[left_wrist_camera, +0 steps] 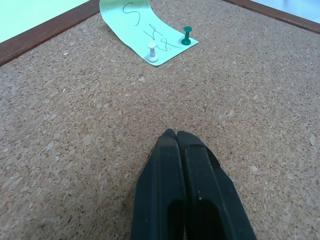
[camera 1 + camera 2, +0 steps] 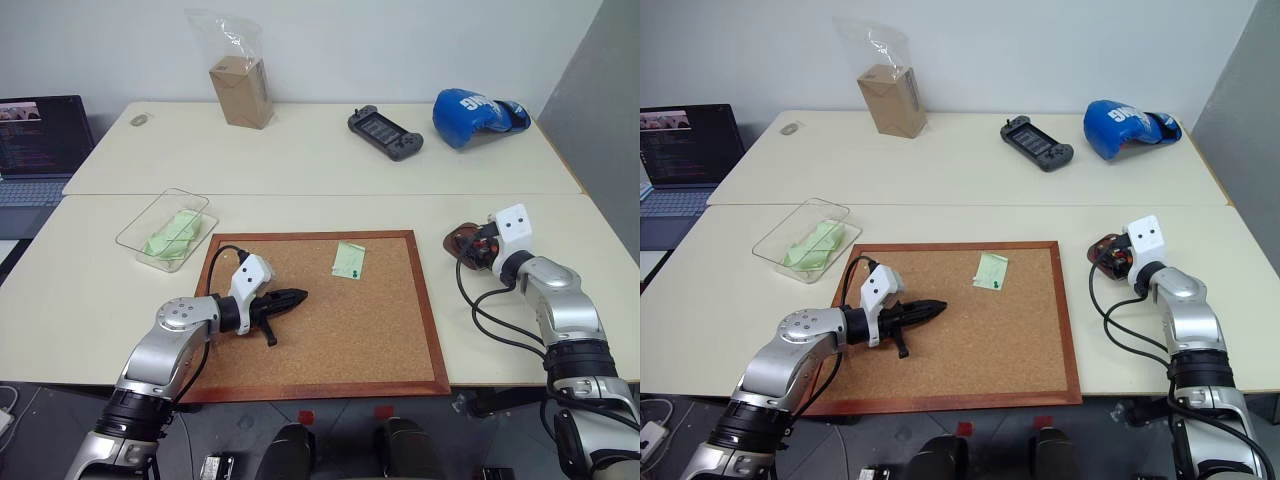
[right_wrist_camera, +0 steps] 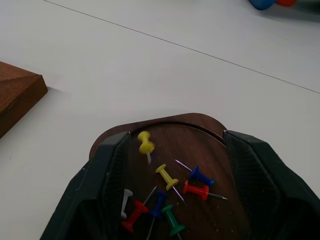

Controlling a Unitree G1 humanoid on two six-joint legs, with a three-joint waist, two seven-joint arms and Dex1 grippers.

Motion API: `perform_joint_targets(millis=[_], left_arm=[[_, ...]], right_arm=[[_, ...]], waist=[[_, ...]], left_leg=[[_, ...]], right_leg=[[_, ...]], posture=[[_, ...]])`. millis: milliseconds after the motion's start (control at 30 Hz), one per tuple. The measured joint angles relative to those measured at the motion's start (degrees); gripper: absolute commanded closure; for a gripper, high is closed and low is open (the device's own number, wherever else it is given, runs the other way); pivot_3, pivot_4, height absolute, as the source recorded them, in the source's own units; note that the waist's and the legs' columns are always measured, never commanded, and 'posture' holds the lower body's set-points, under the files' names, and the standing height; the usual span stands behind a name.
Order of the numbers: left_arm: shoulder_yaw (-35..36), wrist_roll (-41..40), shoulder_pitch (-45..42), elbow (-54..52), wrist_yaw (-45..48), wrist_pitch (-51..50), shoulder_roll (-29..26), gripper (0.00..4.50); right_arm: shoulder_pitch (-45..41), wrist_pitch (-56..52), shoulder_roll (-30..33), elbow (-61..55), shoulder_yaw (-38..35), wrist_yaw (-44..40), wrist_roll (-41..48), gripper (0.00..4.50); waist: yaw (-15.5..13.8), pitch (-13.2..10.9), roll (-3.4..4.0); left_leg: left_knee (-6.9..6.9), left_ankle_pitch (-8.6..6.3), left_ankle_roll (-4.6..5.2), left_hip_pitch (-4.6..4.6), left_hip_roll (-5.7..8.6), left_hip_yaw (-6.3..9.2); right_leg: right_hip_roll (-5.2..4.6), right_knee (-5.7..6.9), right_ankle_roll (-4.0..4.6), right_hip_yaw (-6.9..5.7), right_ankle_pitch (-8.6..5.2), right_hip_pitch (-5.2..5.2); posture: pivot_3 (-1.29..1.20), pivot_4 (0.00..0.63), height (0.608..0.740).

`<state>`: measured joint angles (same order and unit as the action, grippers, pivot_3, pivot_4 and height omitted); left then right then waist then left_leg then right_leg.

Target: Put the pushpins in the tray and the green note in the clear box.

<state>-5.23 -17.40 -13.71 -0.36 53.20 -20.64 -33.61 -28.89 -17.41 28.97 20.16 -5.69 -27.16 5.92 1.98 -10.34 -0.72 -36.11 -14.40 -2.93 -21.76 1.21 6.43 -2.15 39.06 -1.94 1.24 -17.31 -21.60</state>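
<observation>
Two pushpins (image 1: 169,43) pin the green note (image 2: 348,260) to the corkboard (image 2: 320,372).

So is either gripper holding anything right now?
No. The left gripper is shut on nothing; the right gripper is open over the tray.

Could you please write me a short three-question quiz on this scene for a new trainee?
1. True or false: the green note is still pinned to the corkboard.
2. How many pushpins hold the note: A one, B two, C four?
3. Which gripper is open over the tray?

Key:
1. True; it lies on the board with pins through its edge.
2. B: a white pushpin and a green pushpin.
3. The right gripper, its fingers spread on either side of the tray, which holds loose pins; the left gripper is shut over the cork.
</observation>
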Motion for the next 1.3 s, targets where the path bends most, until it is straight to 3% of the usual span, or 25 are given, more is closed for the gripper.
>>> perform_joint_targets(millis=[233, 400, 500, 633, 800, 1000, 1300], left_arm=[[0.0, 0.0, 0.0, 0.0, 0.0, 0.1, 0.0, 4.5], [0.0, 0.0, 0.0, 0.1, 0.0, 0.2, 0.0, 4.5], [-0.1, 0.0, -0.2, 0.3, 0.1, 0.3, 0.0, 4.5], [-0.4, 0.1, -0.5, 0.9, 0.4, 1.0, -0.1, 4.5], [-0.4, 0.2, -0.5, 1.2, 0.7, 1.3, -0.1, 4.5], [-0.4, 0.2, -0.6, 1.2, 0.9, 1.4, -0.1, 4.5], [-0.3, 0.2, -0.1, 0.5, 0.9, 1.3, -0.4, 4.5]], right_arm=[[-2.0, -3.0, -1.8, -2.2, -6.6, 1.7, 6.7, 1.37], [-1.9, -4.7, -1.4, -7.1, -5.5, 0.7, 7.0, 1.37], [-0.6, -6.0, -0.4, -11.9, -2.3, -4.1, 8.0, 1.37], [4.6, -7.9, 1.9, -21.5, 7.3, -16.5, 10.9, 1.37], [7.2, -6.2, 0.6, -26.4, 14.6, -22.4, 11.0, 1.37], [5.2, -1.7, -3.7, -22.6, 18.5, -23.7, 9.3, 1.37], [-1.3, 6.3, -10.7, -6.1, 20.2, -22.7, 4.3, 1.37]], waist=[[0.0, 0.0, 0.0], [0.0, 0.0, 0.01], [0.0, 0.0, 0.01], [-0.1, 0.0, 0.02], [0.0, 0.0, 0.01], [-0.1, 0.0, 0.01], [0.0, 0.0, 0.0]], left_leg=[[0.0, 0.0, 0.0, 0.0, -0.02, 0.01], [0.0, 0.0, 0.0, -0.01, -0.02, 0.01], [0.0, 0.0, 0.0, -0.01, -0.02, 0.02], [0.0, -0.01, 0.02, -0.01, -0.03, 0.12], [-0.04, -0.01, 0.02, 0.02, -0.03, 0.12], [-0.03, 0.0, 0.01, 0.02, -0.03, 0.16], [0.0, 0.0, 0.0, 0.02, -0.02, 0.14]], right_leg=[[0.0, 0.0, 0.0, 0.0, 0.0, 0.0], [0.0, 0.01, 0.0, 0.0, 0.0, -0.01], [0.0, 0.0, 0.0, -0.02, 0.0, 0.0], [-0.01, -0.04, 0.0, -0.1, -0.01, 0.04], [-0.01, -0.05, -0.03, -0.09, 0.01, 0.08], [0.0, -0.04, -0.02, -0.13, 0.01, 0.08], [0.02, -0.04, -0.02, -0.13, 0.01, 0.03]], posture=[[0.0, 0.15, 0.74], [0.0, 0.15, 0.74], [0.0, 0.15, 0.74], [0.0, 0.15, 0.74], [0.0, 0.15, 0.74], [0.0, 0.15, 0.74], [0.0, 0.15, 0.74]])
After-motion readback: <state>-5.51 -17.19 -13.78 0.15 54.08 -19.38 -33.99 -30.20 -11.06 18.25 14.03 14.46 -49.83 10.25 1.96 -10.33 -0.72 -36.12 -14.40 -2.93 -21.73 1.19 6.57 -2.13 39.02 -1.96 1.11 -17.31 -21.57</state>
